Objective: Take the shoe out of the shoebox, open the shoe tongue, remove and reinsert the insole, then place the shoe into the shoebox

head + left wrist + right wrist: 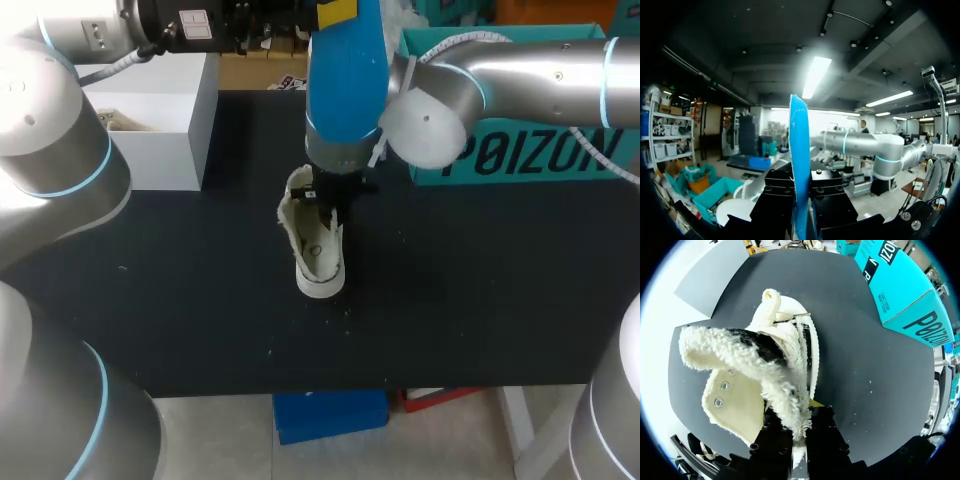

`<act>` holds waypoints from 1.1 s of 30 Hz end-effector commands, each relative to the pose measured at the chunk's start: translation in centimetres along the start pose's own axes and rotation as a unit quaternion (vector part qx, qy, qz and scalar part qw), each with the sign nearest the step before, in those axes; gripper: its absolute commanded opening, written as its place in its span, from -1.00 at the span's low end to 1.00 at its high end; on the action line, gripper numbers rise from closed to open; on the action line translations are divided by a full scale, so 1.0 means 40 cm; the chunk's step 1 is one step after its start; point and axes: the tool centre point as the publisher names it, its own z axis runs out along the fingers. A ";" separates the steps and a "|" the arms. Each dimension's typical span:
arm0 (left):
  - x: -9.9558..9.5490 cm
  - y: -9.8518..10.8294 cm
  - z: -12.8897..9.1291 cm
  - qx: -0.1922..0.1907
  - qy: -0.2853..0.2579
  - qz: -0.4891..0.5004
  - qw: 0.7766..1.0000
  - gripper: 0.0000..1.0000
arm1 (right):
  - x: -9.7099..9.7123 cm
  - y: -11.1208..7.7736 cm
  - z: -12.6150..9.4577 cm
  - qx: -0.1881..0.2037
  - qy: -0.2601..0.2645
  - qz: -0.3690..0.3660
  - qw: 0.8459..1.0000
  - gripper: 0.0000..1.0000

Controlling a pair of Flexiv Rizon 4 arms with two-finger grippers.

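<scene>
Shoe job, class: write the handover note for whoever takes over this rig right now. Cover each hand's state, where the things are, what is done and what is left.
Left hand: shut on the blue insole, held up off the table.
Right hand: shut on the fleecy lining of the shoe, which stands mid-table.
White box, open, at the table's left; teal box at its right.
Done: shoe out, opened up, insole removed.
Left: reinsert the insole, put the shoe back in its box.

Right arm [520, 75] overhangs shoe [320, 255] (sides open)
</scene>
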 end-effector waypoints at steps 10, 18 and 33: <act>0.000 0.001 0.003 -0.001 -0.001 0.000 1.000 -1.00 | -0.041 -0.023 -0.070 -0.011 0.120 0.016 0.993 1.00; 0.000 0.001 0.003 -0.001 -0.001 0.000 1.000 -1.00 | -0.040 -0.040 -0.166 -0.018 0.421 -0.033 0.906 1.00; 0.000 0.001 0.003 -0.001 -0.001 0.000 1.000 -1.00 | -0.030 -0.045 -0.215 -0.046 0.483 -0.090 0.870 1.00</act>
